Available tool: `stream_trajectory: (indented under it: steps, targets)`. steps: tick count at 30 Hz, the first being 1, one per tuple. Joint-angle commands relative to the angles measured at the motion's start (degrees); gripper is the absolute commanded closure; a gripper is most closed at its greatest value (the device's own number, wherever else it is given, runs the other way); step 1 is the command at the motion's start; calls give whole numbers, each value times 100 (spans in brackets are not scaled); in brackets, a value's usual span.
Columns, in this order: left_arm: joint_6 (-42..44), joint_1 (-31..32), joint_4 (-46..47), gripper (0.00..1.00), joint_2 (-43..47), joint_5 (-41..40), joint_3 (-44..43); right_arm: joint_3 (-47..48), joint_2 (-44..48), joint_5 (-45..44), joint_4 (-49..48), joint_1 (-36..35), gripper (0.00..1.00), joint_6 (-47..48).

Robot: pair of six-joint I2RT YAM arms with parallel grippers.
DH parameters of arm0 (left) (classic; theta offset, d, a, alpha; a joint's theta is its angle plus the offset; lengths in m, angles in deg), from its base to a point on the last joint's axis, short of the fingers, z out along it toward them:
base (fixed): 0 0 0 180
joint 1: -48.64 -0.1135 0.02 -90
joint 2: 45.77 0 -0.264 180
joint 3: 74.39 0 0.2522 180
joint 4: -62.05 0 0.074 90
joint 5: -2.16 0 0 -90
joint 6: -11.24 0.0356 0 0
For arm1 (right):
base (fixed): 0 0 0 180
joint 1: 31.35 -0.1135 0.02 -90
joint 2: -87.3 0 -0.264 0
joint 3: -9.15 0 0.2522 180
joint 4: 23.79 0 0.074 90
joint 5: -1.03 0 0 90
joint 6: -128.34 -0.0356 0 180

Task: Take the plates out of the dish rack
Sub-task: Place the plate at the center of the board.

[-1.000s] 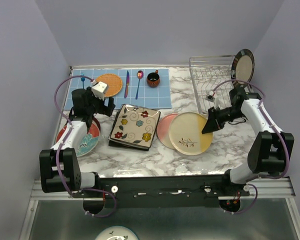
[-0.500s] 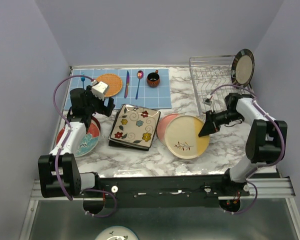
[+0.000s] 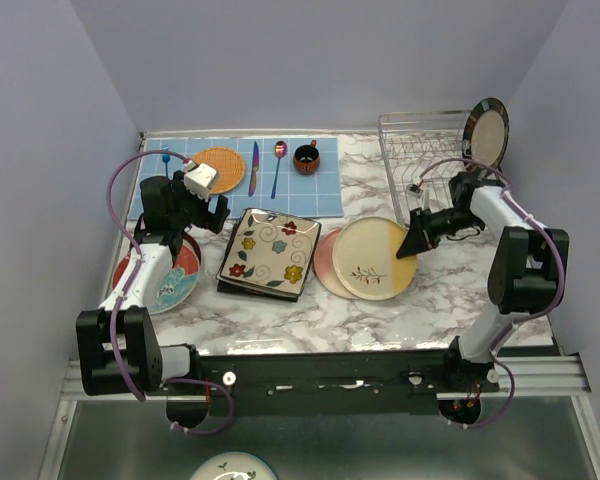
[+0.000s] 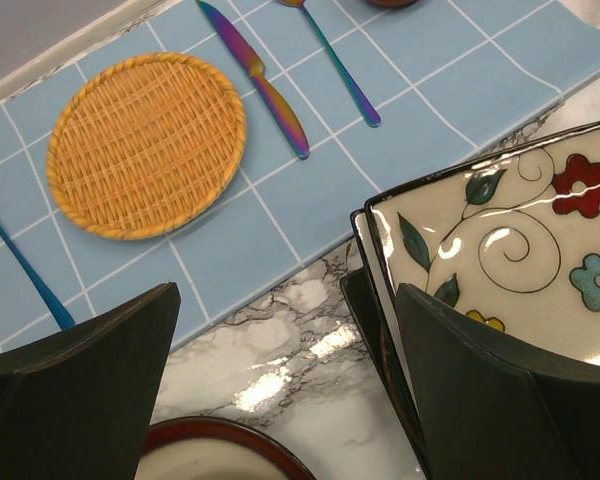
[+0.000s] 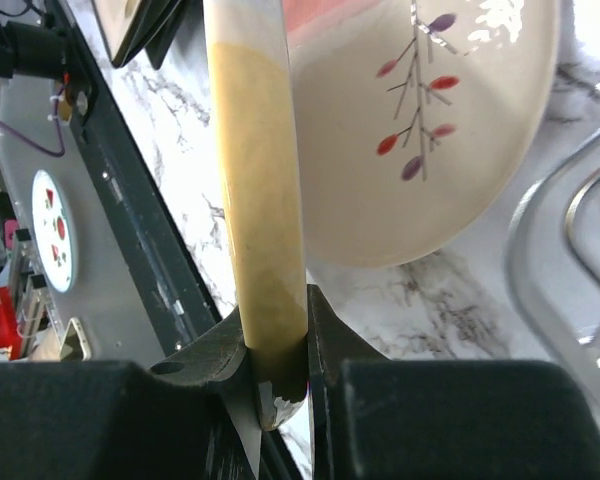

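**Right gripper** (image 5: 278, 375): your jaws are clamped on the rim of the cream-and-yellow sprig plate (image 5: 420, 150). The rim stands edge-on between the two fingers, and the plate runs straight out ahead of them. A pink plate (image 3: 327, 262) lies under the sprig plate's far edge. The dish rack (image 3: 412, 160) stands near the jaws on one side — one dark-rimmed cream plate (image 3: 486, 132) is upright at its far corner.

**Left gripper** (image 4: 290, 400): your jaws stand wide apart, grasping nothing. Below the gap between them shows a red-rimmed plate (image 4: 215, 455). Beside one finger sits the flowered square plate (image 4: 520, 230), on top of a darker square one — ahead of the jaws lies the orange woven mat (image 4: 145, 140).
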Motion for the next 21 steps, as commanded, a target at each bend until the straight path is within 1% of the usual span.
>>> stream_trajectory:
  steps: [1, 16, 21]
  targets:
    - [149, -8, -74, 2, 143, 72, 54, 396, -203, 351, -42, 5, 99, -195]
    - [263, 1, -39, 2, 99, -16, 98, 870, -932, 790, 310, -3, 99, -54]
    - [263, 1, -30, 2, 81, -25, 80, 924, -1091, 870, 371, -126, 99, -55]
